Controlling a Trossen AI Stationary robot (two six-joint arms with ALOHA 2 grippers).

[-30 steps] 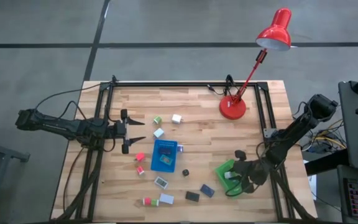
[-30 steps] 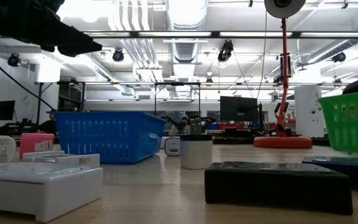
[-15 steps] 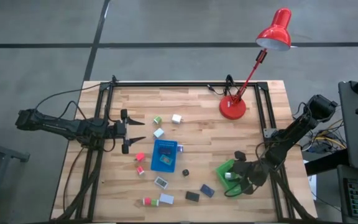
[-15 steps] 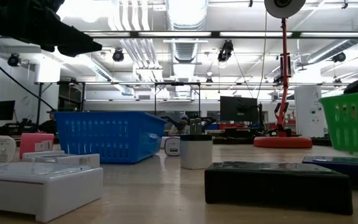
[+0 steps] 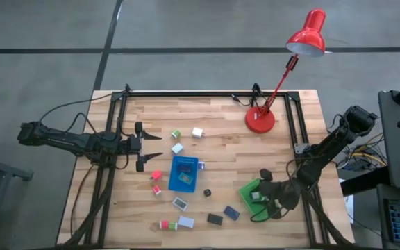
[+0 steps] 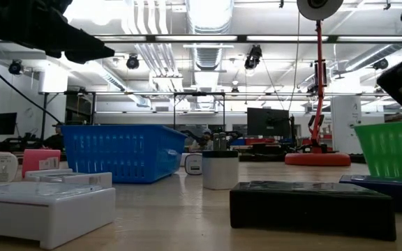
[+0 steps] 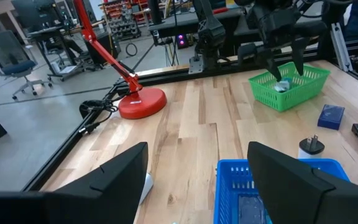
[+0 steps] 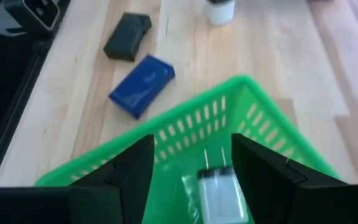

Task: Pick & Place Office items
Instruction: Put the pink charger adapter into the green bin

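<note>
Small office items lie scattered on the wooden table: a black box [image 5: 215, 219], a navy box [image 5: 231, 212], white blocks [image 5: 185, 222] and red blocks [image 5: 156, 175]. My right gripper [image 8: 194, 168] is open just above the green tray [image 5: 250, 191]. A white item [image 8: 219, 190] lies in that tray between the fingers, which stand clear of it. My left gripper [image 5: 148, 146] is open and empty at the table's left side, left of the blue tray [image 5: 184, 173]. The blue tray holds an item or two.
A red desk lamp [image 5: 260, 120] stands at the back right. A black frame runs along the table's far and side edges. Bare wood lies between the two trays and along the far half. A white plug-like cylinder [image 6: 220, 169] stands near the blue tray.
In the low view the green tray's rim sits lower than a second ago, and my right gripper now shows dark above it. From above, my right gripper has shifted slightly over the tray.
</note>
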